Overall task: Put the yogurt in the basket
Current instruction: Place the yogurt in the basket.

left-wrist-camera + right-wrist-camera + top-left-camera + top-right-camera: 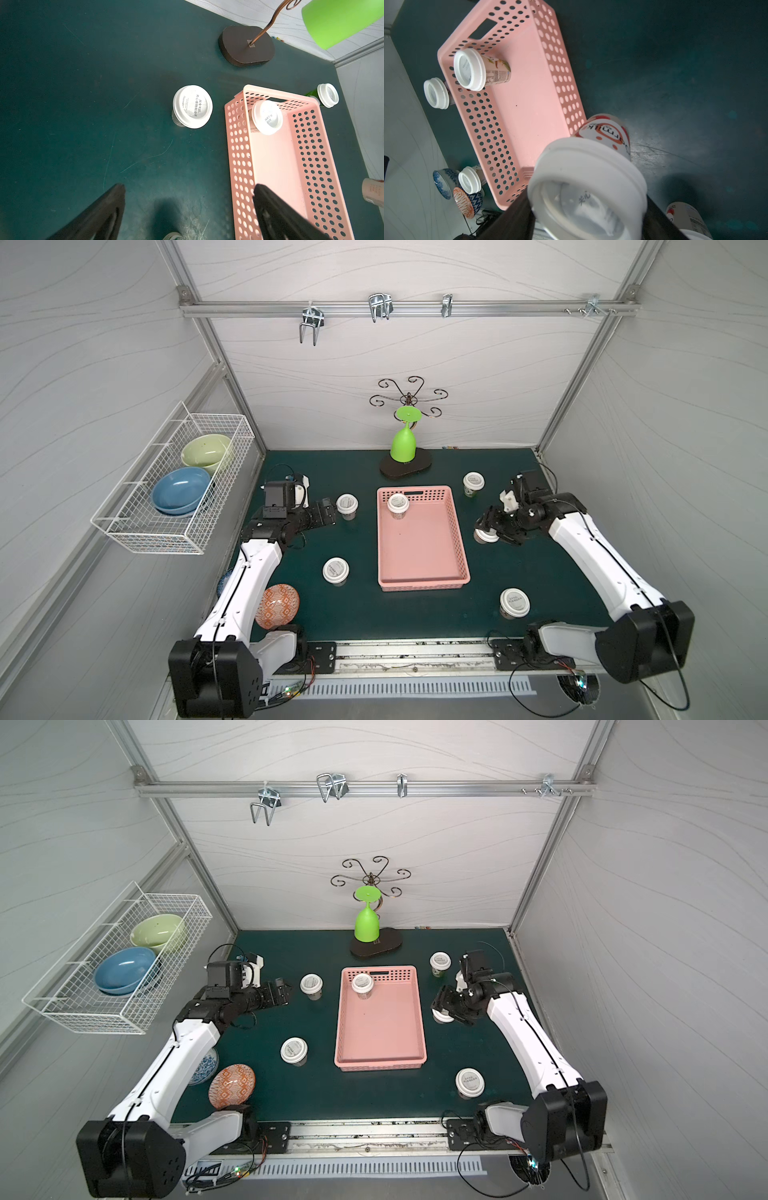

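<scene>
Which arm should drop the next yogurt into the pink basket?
Right. The right gripper grips a yogurt cup beside the basket; the left gripper is open and empty, short of another cup.

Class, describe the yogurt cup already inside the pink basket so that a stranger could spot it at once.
Start at the dark green table and find the pink basket at its centre. In its far left corner, beside the handle slot, stands a yogurt cup. It alone is inside the basket; the other white-lidded cups are all outside.
</scene>
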Controlling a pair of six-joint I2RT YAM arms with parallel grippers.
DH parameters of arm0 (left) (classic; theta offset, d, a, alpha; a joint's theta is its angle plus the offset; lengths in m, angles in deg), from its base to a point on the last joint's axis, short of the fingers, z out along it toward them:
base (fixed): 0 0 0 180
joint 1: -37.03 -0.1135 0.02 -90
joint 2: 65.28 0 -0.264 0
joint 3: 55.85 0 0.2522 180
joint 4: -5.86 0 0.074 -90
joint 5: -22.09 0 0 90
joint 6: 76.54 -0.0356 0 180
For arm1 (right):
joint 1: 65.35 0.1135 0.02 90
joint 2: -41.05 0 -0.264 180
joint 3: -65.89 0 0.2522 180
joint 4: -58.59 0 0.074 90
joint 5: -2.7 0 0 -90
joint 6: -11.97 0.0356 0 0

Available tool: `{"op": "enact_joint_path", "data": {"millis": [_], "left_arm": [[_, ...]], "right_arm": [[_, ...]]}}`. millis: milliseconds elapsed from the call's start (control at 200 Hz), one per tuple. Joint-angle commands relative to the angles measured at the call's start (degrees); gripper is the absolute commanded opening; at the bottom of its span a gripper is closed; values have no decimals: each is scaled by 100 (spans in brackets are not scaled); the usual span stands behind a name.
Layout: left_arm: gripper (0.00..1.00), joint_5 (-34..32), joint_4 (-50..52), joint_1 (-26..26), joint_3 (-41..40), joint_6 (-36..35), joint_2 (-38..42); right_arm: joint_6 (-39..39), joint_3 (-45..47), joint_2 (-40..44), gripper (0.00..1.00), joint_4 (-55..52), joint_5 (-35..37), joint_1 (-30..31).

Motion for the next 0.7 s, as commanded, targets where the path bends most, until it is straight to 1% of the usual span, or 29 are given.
{"op": "enact_joint_path", "data": {"millis": [0,100,180,355,565,695], "left_arm": [[100,-15,-205,-45,28,-1,117],[99,-18,-113,-45,96,-40,125],[99,-121,-189,-45,33,-41,146],[99,-12,-124,-54,41,-30,186],[99,36,-151,-63,-9,-56,277],[99,-96,-227,-63,-90,-72,293]], "right_arm": [[144,-493,-390,62,-101,-28,364],[250,-909,-842,62,-4,-143,599],[260,-1226,-1190,62,95,-72,794],[277,-1908,-2010,62,187,-99,1096],[276,-2428,-2835,62,340,-111,1232],[236,-2702,-3271,63,405,-87,1258]]}}
